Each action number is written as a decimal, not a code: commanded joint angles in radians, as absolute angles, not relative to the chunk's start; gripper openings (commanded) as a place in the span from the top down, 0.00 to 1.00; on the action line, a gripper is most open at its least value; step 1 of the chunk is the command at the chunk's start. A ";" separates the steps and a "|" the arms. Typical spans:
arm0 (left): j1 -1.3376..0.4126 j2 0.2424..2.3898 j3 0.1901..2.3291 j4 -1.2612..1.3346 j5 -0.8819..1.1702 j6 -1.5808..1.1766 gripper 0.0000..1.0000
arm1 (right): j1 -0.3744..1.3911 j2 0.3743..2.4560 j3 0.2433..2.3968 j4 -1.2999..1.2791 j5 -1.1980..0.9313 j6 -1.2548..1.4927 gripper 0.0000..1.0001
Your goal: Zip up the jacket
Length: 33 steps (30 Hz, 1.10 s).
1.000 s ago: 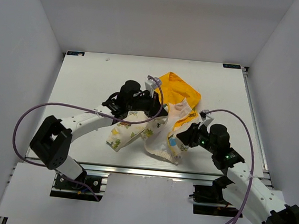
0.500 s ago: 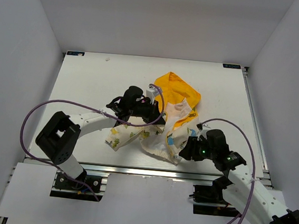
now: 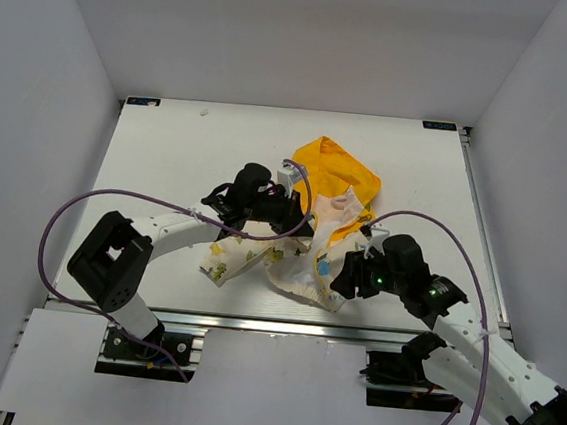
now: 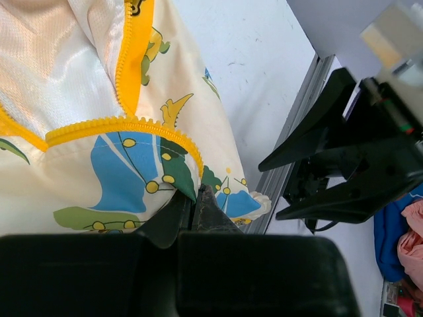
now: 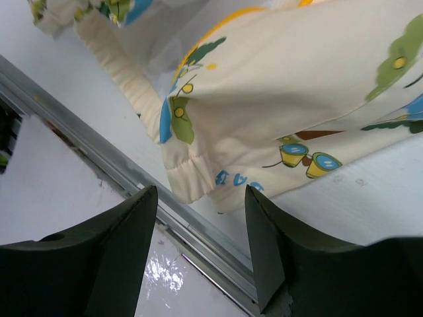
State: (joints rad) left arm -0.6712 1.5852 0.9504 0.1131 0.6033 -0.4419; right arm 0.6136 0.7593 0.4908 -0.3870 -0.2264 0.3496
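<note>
The left gripper [image 4: 193,203] clamps tight on the jacket [image 4: 99,172] beside its zipper [image 4: 112,123], likely steadying it. The right gripper [image 5: 200,193], partly open and empty, faces the hem [image 5: 188,179] at the surface's [image 5: 370,218] near edge.

The white table [image 3: 168,161] carries a single garment, the jacket [image 3: 293,266], lying crumpled right of centre and towards the near edge. Its bright yellow hood [image 3: 343,173] is spread flat on the far side. The cream printed body is bunched nearer the aluminium rail [image 3: 253,322] that runs along the table's front edge, and one sleeve [image 3: 225,260] trails out to the left. In the right wrist view the ribbed hem [image 5: 188,179] lies close to that rail without crossing it. A small pale speck [image 3: 204,112] lies near the far left corner. Black markers sit at both far corners [image 3: 142,100].
</note>
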 commanded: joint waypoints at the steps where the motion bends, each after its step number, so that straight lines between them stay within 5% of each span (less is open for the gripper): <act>1: -0.672 1.545 0.946 0.110 0.609 -0.429 1.00 | 0.661 0.785 0.535 -0.367 -0.186 0.318 0.39; 14: -0.672 1.531 0.946 0.098 0.603 -0.422 1.00 | 0.687 0.859 0.492 -0.258 -0.164 0.331 0.44; 21: -0.670 1.525 0.946 0.091 0.600 -0.417 1.00 | 0.687 0.896 0.480 -0.242 -0.216 0.319 0.57; 33: -0.672 1.505 0.954 0.066 0.578 -0.402 1.00 | 0.690 0.966 0.469 -0.236 -0.242 0.308 0.58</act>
